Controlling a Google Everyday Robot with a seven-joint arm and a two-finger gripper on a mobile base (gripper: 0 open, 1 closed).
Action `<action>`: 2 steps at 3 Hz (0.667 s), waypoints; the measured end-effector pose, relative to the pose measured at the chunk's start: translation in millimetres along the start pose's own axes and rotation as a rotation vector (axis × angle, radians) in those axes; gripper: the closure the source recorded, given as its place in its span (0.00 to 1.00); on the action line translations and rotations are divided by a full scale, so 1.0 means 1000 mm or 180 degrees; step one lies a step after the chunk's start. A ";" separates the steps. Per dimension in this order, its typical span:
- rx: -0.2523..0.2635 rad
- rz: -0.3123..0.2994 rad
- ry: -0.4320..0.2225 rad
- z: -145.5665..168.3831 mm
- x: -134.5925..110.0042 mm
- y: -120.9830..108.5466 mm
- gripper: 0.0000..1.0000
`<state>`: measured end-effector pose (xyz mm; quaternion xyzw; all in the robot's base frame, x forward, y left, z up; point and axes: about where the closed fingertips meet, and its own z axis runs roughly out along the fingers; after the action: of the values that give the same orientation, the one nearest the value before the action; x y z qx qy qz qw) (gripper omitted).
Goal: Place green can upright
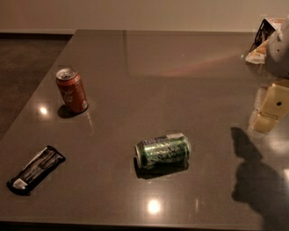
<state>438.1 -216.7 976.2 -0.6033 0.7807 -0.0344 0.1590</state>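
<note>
Table [135, 67]: green can [163, 151] on its side near centre. Red can [71, 90] upright, far left. Black packet [36, 169] near left. Gripper [269, 112] at right edge, well apart from green can; grip state impossible to tell.

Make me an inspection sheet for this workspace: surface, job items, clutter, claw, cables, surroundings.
Surface: dark grey glossy tabletop, showing bright light reflections.
Job's things: green aluminium soda can lying on its side mid-table, not yet upright.
Clutter: red aluminium cola can upright at the far left; flat black packet near the front left corner; pale packaging at the far right, partly hidden.
Claw: cream-coloured claw at the right edge, well apart from the green can.
Cables: nothing seen.
Surroundings: dark floor to the left, pale wall behind.
</note>
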 end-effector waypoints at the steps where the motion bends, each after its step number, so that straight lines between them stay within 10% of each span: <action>1: 0.0000 0.0000 0.0000 0.000 0.000 0.000 0.00; 2: -0.0076 -0.0107 -0.0056 0.017 -0.027 0.004 0.00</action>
<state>445.0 -187.0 964.4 -0.6185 0.7694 -0.0224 0.1581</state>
